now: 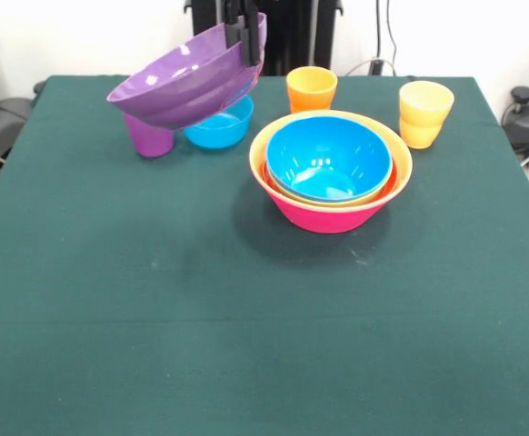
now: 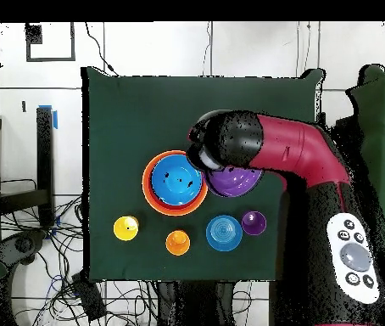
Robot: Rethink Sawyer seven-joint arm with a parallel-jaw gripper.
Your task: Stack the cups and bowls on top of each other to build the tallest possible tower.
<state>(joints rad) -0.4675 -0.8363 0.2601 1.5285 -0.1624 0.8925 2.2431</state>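
Nearest the camera stands the tower: a large pink bowl as the base, a pale orange bowl nested inside it, and a blue bowl on top, near the middle of the green table. Toward the far edge stand a purple cup, a small blue bowl, an orange cup and a yellow cup. Above the purple cup and the small blue bowl, the gripper pinches the rim of a purple bowl, which hangs tilted in the air.
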